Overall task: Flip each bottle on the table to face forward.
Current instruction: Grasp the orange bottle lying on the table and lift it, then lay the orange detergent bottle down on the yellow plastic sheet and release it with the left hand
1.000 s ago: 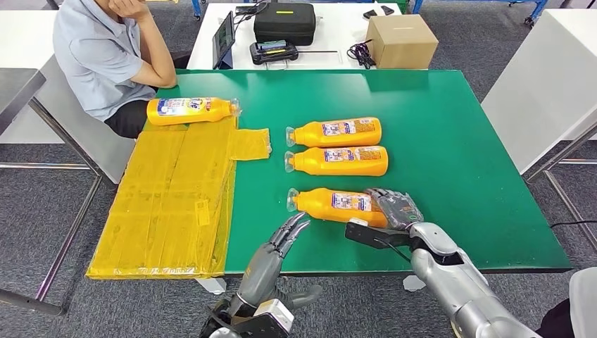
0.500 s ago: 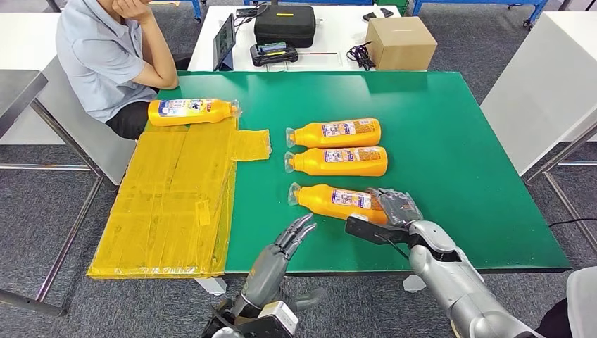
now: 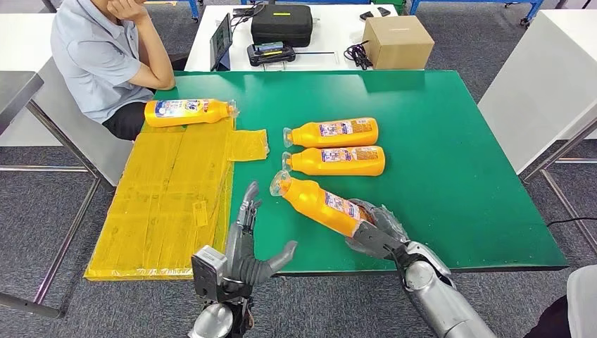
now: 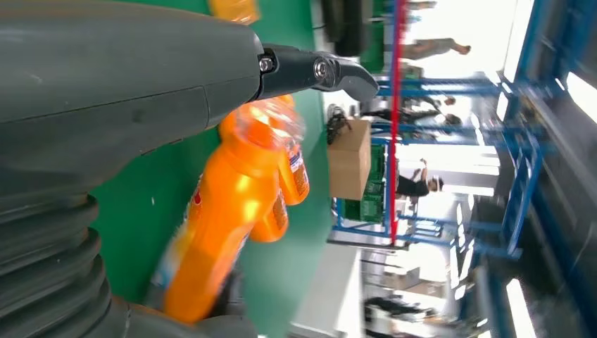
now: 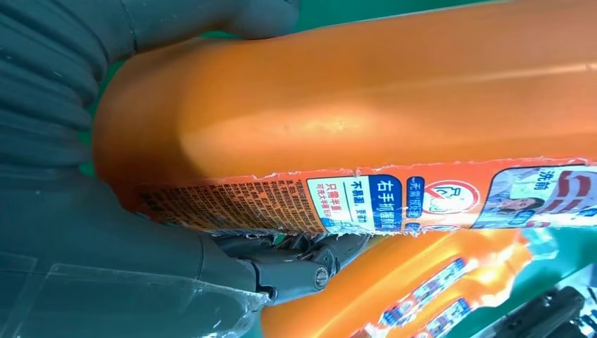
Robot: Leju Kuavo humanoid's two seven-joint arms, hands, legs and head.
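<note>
Now orange bottle point(image 3: 320, 204) in R hand point(image 3: 376, 231)

The near middle of the green tabletop point(image 3: 450, 176) is crossed diagonally by an orange plastic bottle point(image 3: 320, 203) gripped at its base by the right hand point(image 3: 376, 229), with the open left hand point(image 3: 243, 243) raised just beside its clear cap. Passage farther in is blocked by two orange bottles lying side by side point(image 3: 334, 146). The table's left strip is covered by flattened yellow packaging point(image 3: 172, 204), while bare green surface is left along the right side.
</note>
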